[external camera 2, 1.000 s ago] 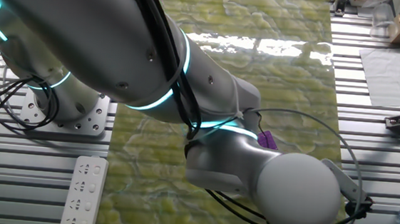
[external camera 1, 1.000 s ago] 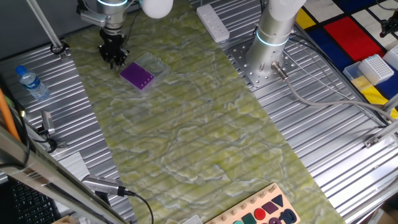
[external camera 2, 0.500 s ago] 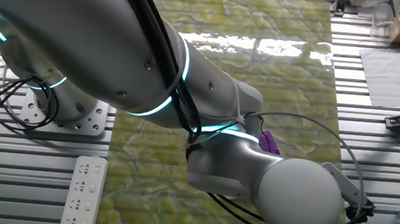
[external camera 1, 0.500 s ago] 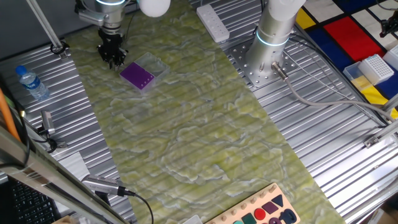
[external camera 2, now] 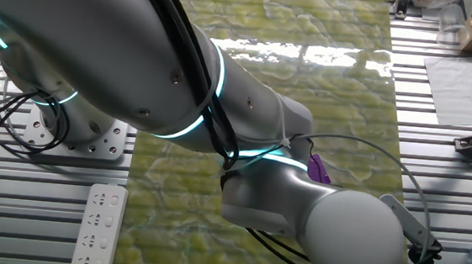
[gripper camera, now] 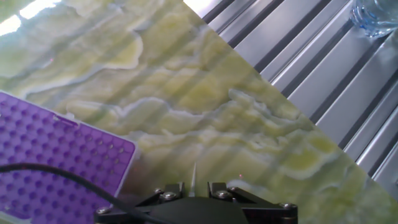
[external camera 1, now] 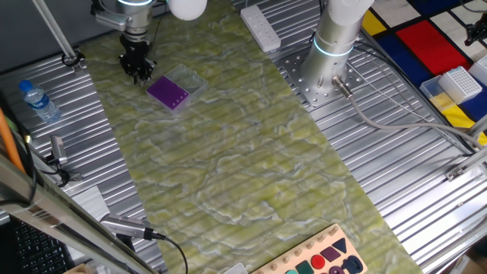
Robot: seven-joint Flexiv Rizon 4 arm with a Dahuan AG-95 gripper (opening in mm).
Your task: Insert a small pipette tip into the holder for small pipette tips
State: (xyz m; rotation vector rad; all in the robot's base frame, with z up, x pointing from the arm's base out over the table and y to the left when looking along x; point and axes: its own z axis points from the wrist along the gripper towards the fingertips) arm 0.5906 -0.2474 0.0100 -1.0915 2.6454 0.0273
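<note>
The holder for small pipette tips [external camera 1: 167, 93] is a flat purple box with a grid of holes, lying on the green marbled mat beside its clear cover [external camera 1: 187, 79]. In the hand view the holder [gripper camera: 56, 168] fills the lower left. My gripper [external camera 1: 138, 74] hangs just left of the holder. A thin, pale small pipette tip [gripper camera: 193, 177] sticks out between the fingers in the hand view, pointing at the mat just right of the holder's edge. The gripper [gripper camera: 194, 186] is shut on it. In the other fixed view the arm hides nearly all of the holder [external camera 2: 318, 165].
A water bottle [external camera 1: 38, 101] lies on the metal table left of the mat, also seen as the bottle [gripper camera: 376, 15] in the hand view. A power strip [external camera 1: 261, 28] lies at the far edge. A white gridded rack [external camera 1: 459, 82] sits far right. The second arm's base [external camera 1: 329, 61] stands right of the mat.
My gripper has hardly moved; the arm has hardly shifted in the other fixed view. The holder has not moved.
</note>
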